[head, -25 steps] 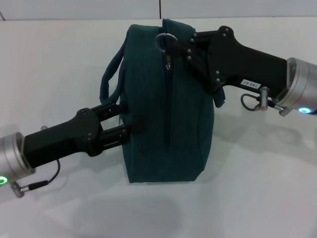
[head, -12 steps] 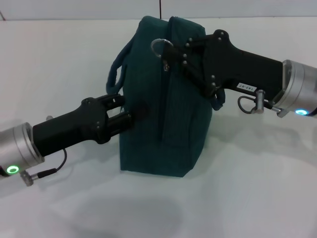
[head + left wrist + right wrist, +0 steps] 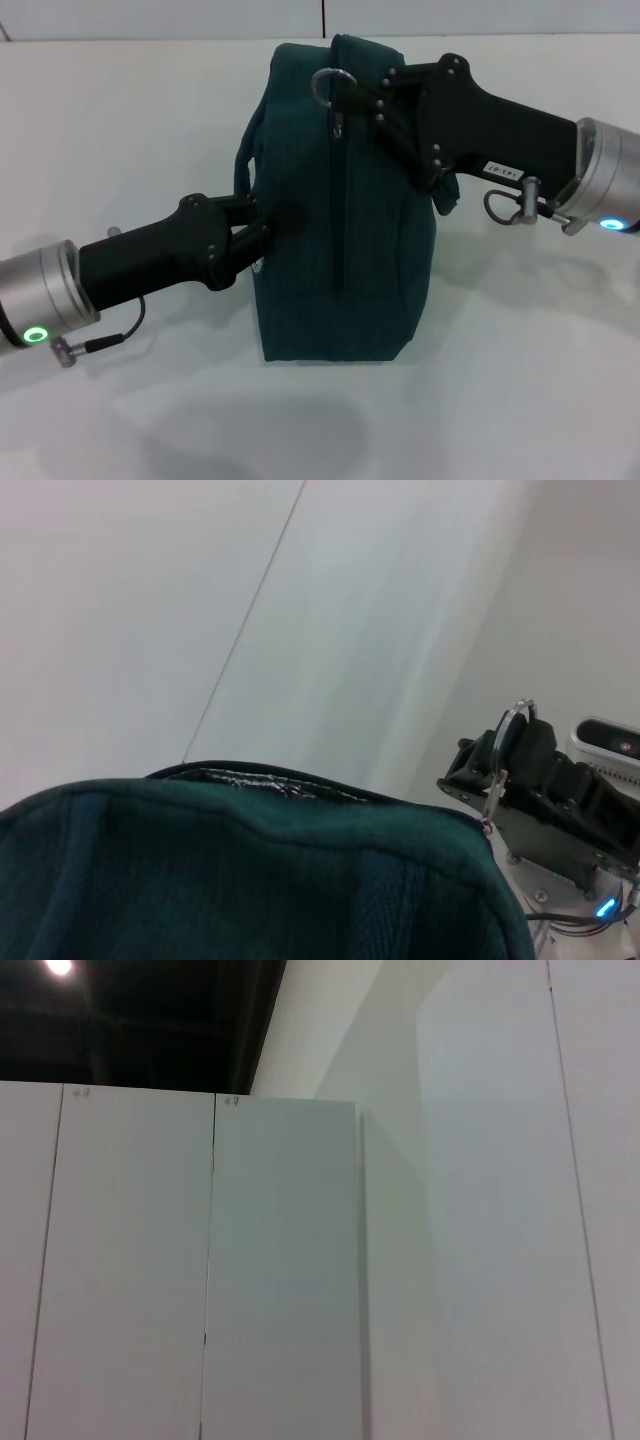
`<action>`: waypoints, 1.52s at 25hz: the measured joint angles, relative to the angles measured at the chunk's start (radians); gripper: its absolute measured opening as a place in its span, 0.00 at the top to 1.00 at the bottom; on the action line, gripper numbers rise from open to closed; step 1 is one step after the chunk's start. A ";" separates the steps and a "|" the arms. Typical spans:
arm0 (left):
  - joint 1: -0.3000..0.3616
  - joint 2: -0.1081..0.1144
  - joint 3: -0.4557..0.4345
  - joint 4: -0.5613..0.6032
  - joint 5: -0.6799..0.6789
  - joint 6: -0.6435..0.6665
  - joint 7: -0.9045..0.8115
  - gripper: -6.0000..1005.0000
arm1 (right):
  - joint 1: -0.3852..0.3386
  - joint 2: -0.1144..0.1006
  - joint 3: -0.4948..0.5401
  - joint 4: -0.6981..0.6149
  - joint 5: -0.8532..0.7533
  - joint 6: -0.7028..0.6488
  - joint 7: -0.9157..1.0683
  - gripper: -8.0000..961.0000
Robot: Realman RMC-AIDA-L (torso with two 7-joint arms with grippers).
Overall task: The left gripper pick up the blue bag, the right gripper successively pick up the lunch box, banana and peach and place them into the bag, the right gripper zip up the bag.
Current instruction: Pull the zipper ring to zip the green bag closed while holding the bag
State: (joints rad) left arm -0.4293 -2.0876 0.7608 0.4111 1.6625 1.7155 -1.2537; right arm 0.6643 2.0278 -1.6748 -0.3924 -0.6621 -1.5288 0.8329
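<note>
From the left wrist, foil lining (image 3: pixel 255 778) shows; the left hand is closing on the blue bag (image 3: pixel 345 230), the right holds its zip ring.

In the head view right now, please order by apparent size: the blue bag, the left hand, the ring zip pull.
1. blue bag, largest.
2. left hand, clearly smaller, pressed against the bag's side.
3. ring zip pull, smallest, at the right hand.

Matt woven cloth blue bag (image 3: pixel 340 240), shiny metal zip ring (image 3: pixel 329 83), matt black plastic right pincer (image 3: pixel 352 95)
</note>
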 joint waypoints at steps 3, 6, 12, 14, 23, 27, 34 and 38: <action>-0.001 0.000 0.001 -0.001 0.003 0.000 -0.002 0.82 | -0.003 0.000 0.000 0.001 0.001 -0.001 0.000 0.98; -0.002 0.001 0.017 -0.002 0.004 0.001 -0.002 0.87 | -0.013 0.000 0.000 -0.001 0.003 0.002 0.003 0.98; -0.004 0.005 0.086 0.002 0.005 0.016 -0.003 0.90 | -0.022 0.000 0.004 0.004 0.028 0.004 0.009 0.98; -0.005 0.006 0.109 0.006 0.005 0.028 -0.003 0.91 | -0.025 0.000 0.007 0.005 0.032 0.004 0.009 0.98; -0.005 0.009 0.131 0.009 0.051 0.093 -0.001 0.94 | -0.029 0.000 0.008 0.015 0.064 0.050 0.011 0.98; 0.001 0.009 0.131 0.009 0.082 0.124 0.004 0.93 | -0.038 0.000 0.008 0.014 0.076 0.074 0.011 0.98; 0.021 0.018 0.130 0.009 0.093 0.142 0.009 0.90 | -0.050 -0.003 0.019 0.016 0.114 0.120 0.013 0.98; 0.029 0.021 0.122 0.009 0.089 0.144 0.017 0.89 | -0.059 -0.004 0.029 0.016 0.130 0.154 0.030 0.98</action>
State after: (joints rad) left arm -0.4003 -2.0668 0.8827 0.4203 1.7511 1.8599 -1.2371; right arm 0.6049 2.0240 -1.6462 -0.3762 -0.5323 -1.3747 0.8624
